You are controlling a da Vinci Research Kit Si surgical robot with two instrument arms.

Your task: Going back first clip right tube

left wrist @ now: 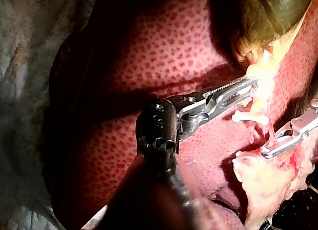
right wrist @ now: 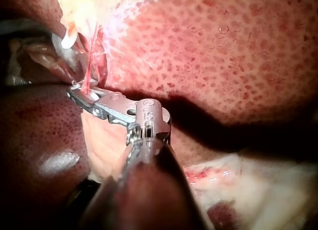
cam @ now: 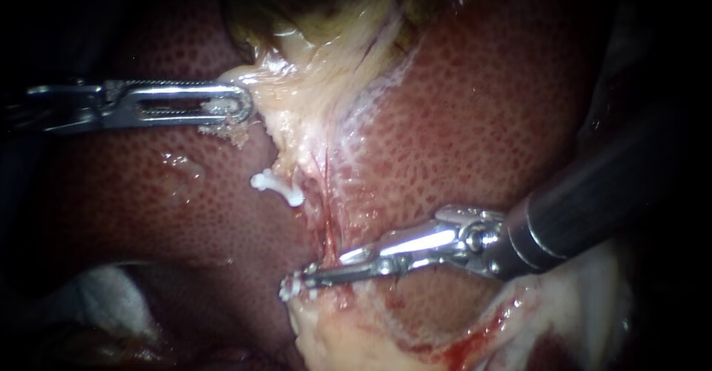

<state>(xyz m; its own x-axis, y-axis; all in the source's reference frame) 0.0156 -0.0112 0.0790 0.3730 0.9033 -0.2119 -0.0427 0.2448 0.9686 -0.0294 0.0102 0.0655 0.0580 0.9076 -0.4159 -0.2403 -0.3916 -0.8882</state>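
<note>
**Step in hand (judged):** withdrawal of the right instrument (cam: 297, 283) from the right tube (cam: 327, 226).

**Right instrument.** The shaft enters from the right, and the slender jaws point toward the lower centre of the endoscope view. The left wrist view shows a narrow gap between the jaws, so they read as slightly spread. A small white clip (cam: 288, 289) sits at the jaw tips. Whether both jaws press on it cannot be resolved.

**Right tube.** A thin reddish strand runs down the pale tissue (cam: 297, 89) and meets the jaws just behind their tips. Its long axis lies nearly crosswise to the jaws, as the right wrist view confirms.

**Second clip** (cam: 277, 186). It sits farther up on the pale tissue, beside the strand and apart from the jaws.

**Left instrument** (cam: 241, 105). Its jaws pinch the edge of the pale tissue below the gallbladder (cam: 319, 15), well apart from the tube. The right instrument is therefore the nearer one.

**Coming move (judged).** The exit path follows the shaft axis, back toward the right and across the liver (cam: 482, 104). Sideways drift along the tube could drag the clip or the strand.
</note>
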